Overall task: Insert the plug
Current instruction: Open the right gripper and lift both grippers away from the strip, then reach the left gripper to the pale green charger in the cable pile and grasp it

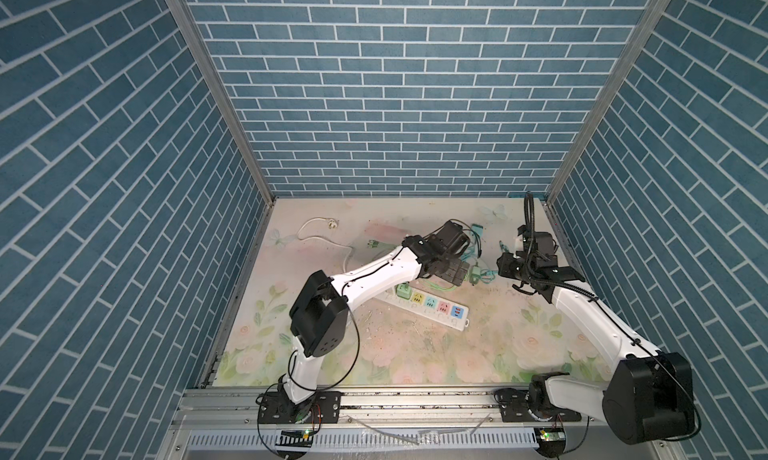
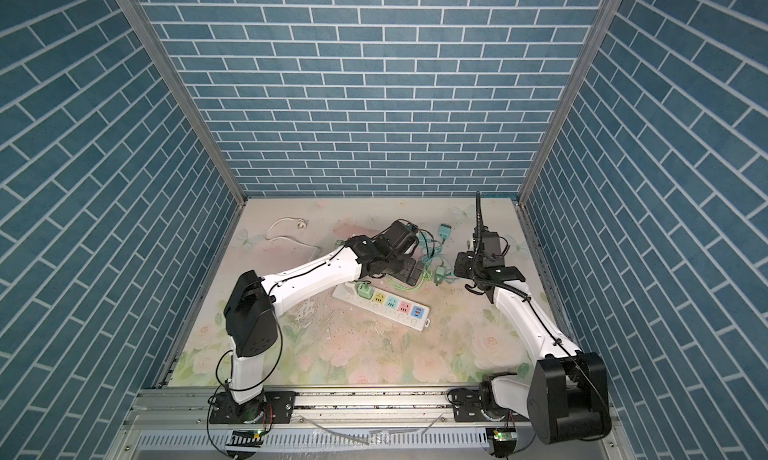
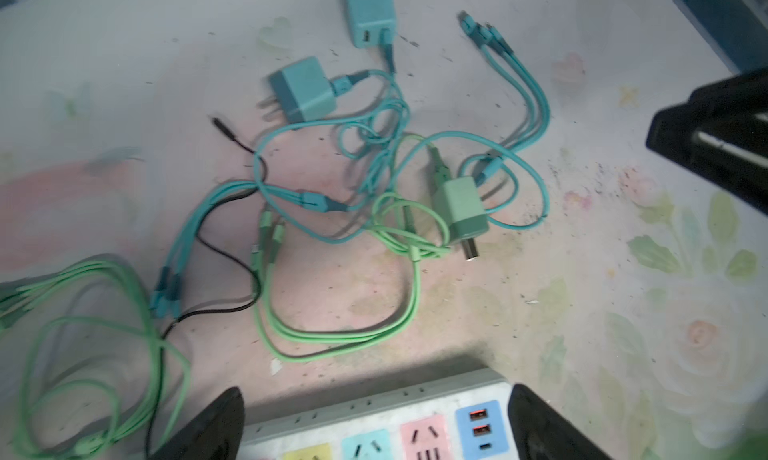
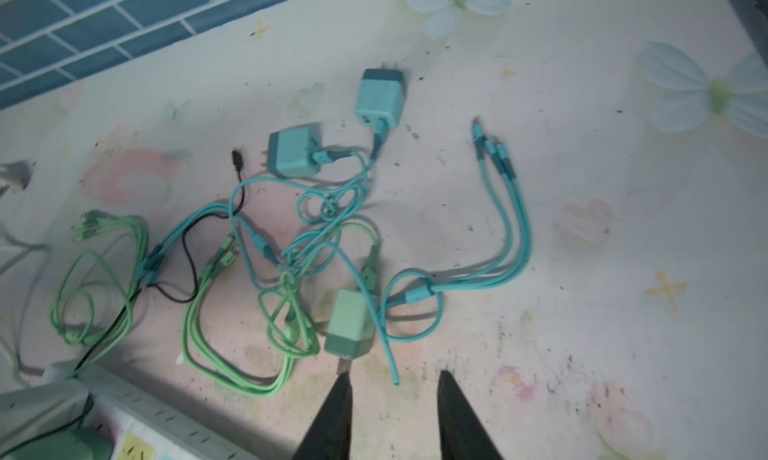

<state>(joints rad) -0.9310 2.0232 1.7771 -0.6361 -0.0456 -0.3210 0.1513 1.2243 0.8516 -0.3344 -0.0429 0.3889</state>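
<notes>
In both top views the power strip [image 1: 432,308] lies slantwise on the table [image 1: 415,354] between the two arms. A green plug [image 1: 402,290] is already seated in the end socket nearest the left arm, while the yellow socket [image 1: 417,299], the teal socket [image 1: 430,303], the pink socket [image 1: 444,307] and the blue USB panel [image 1: 456,311] hold nothing. Just beyond the strip, between the two wrists, a loose green charger [image 2: 439,275] lies on the table. In the left wrist view the left gripper [image 3: 374,389] hovers over the strip with its fingers [image 3: 208,429] spread wide and empty. The green charger [image 3: 459,210] lies well ahead of them among looping cables [image 3: 332,339], its prongs [image 3: 469,252] turned back toward the strip, and two teal chargers [image 3: 305,90] lie farther off. In the right wrist view the right gripper [image 4: 395,374] has its fingers [image 4: 461,416] a little apart and gripping nothing. The green charger [image 4: 351,325] lies just past their tips, with its long axis running away from the gripper. Its prongs [image 4: 343,364] point back at the gripper and sit almost at one fingertip, so the body is off to that finger's side rather than in line with the gap. The right arm looks clearly the nearer. The pick probably turns on a small sideways shift to bring the charger's body between the fingers. After that the charger would need turning prongs-down over one of the free sockets.
</notes>
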